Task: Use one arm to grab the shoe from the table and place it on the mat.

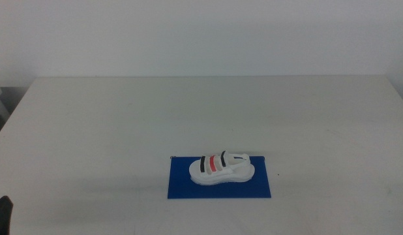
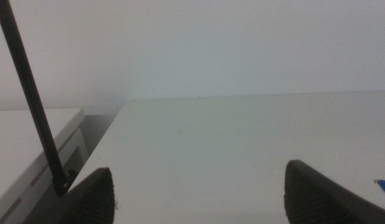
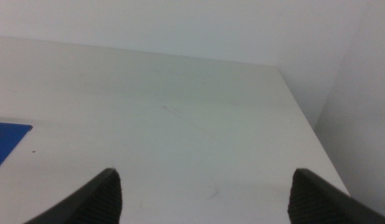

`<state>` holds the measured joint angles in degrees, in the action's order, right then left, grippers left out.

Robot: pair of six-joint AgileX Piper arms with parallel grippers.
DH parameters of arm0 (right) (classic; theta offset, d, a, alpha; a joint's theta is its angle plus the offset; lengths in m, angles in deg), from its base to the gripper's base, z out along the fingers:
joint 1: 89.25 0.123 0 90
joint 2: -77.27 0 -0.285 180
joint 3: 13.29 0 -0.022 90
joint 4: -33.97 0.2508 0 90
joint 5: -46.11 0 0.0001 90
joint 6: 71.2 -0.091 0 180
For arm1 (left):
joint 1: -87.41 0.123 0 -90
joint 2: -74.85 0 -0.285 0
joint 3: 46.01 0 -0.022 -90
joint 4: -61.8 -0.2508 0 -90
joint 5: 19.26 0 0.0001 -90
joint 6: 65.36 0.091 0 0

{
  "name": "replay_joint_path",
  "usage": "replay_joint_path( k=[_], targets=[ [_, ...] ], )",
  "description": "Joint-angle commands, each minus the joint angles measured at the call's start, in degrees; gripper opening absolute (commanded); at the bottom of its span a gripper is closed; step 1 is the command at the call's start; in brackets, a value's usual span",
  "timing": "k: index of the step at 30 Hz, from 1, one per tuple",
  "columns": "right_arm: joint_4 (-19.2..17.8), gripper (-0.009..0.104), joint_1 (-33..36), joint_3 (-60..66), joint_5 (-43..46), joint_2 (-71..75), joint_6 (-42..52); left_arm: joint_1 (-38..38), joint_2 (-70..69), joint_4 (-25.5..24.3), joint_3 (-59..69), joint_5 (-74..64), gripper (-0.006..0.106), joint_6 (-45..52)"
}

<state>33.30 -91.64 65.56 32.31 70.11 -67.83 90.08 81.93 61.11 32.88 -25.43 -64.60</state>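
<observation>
The white shoe (image 1: 221,168) with black, grey and red straps lies on its sole on the dark-blue mat (image 1: 182,186), near the front middle of the table (image 1: 188,111). No gripper is near it. My left gripper (image 2: 199,175) waits at the table's front left; its dark tip (image 1: 2,212) shows in the middle view, and its jaws stand wide apart with nothing between them. Over the table's right side, my right gripper (image 3: 206,178) is open and empty too, and it is out of the middle view. A corner of the mat (image 3: 5,140) shows in the right wrist view.
A white cabinet (image 2: 24,143) stands beside the table's left edge, with a straight black pole standing in front of it. The table's right edge (image 3: 304,118) drops off close to my right gripper. A white wall is behind the table.
</observation>
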Motion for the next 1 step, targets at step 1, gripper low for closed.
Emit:
replay_joint_path(
  k=[1],
  targets=[
    [-0.5, 0.078, -0.1, 0.3, 4.2, -0.2, 0.6, -0.2, -0.8, 0.7, 0.4, 4.3, 0.094, -0.8]
  ],
)
